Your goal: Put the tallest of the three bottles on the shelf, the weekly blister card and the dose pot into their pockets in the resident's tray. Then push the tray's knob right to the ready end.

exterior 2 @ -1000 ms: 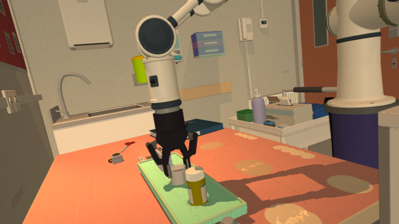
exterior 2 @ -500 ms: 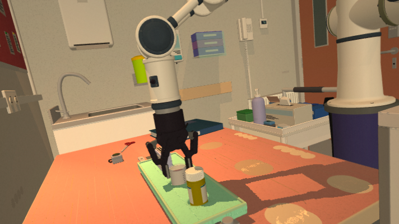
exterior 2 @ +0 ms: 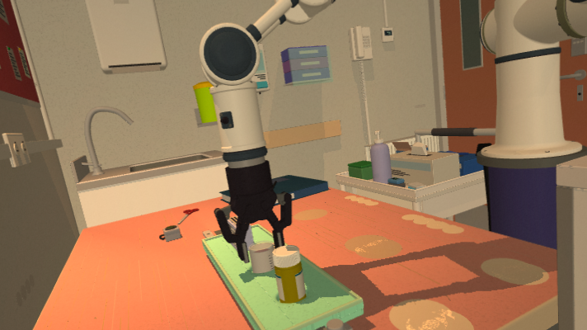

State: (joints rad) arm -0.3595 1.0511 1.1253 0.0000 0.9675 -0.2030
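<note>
The blister card [exterior 2: 239,226] is mostly hidden behind my gripper's fingers at the far end of the green tray [exterior 2: 280,280]. The grey dose pot [exterior 2: 261,256] stands upright in the tray's middle. The yellow bottle [exterior 2: 289,273] with a white cap stands upright in the tray, just in front of the pot. The tray's knob [exterior 2: 336,324] shows at the near edge, cut off by the frame. My gripper [exterior 2: 262,249] hangs straight down over the dose pot, fingers on either side of it. It is open and holds nothing.
The table's near edge is out of view. A small mug [exterior 2: 172,232] and red scissors [exterior 2: 187,214] lie to the far left. A dark blue book [exterior 2: 288,187] lies behind the gripper. The robot's base [exterior 2: 525,123] stands at the right, beside a cart [exterior 2: 412,181].
</note>
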